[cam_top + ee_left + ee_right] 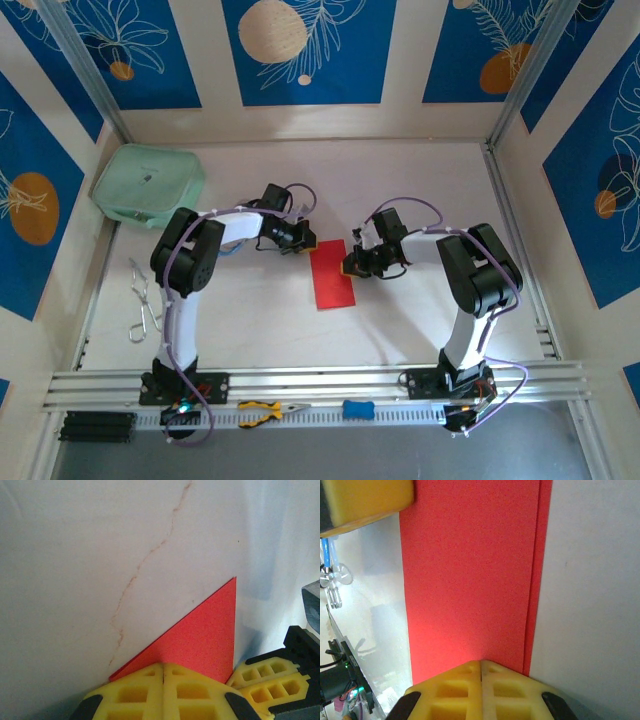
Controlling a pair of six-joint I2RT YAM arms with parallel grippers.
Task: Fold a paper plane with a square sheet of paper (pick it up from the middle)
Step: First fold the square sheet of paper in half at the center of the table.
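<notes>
The square sheet of paper point(332, 278) is bright red and lies flat mid-table, folded into a tall rectangle; it has no paper plane shape. My left gripper point(303, 240) is shut, its yellow tips resting on the sheet's far left corner point(205, 635). In the left wrist view the left gripper point(163, 665) has no gap between its fingers. My right gripper point(350, 265) is shut too, its tips on the sheet's right edge. The right wrist view has the right gripper point(481, 662) on the paper point(470, 570), where two layers lie slightly offset.
A mint-green pouch point(150, 185) sits at the back left. Metal scissors point(143, 300) lie left of the left arm. Yellow pliers point(265, 412) and a blue tool point(358, 408) lie beyond the front rail point(320, 380). Walls enclose the table.
</notes>
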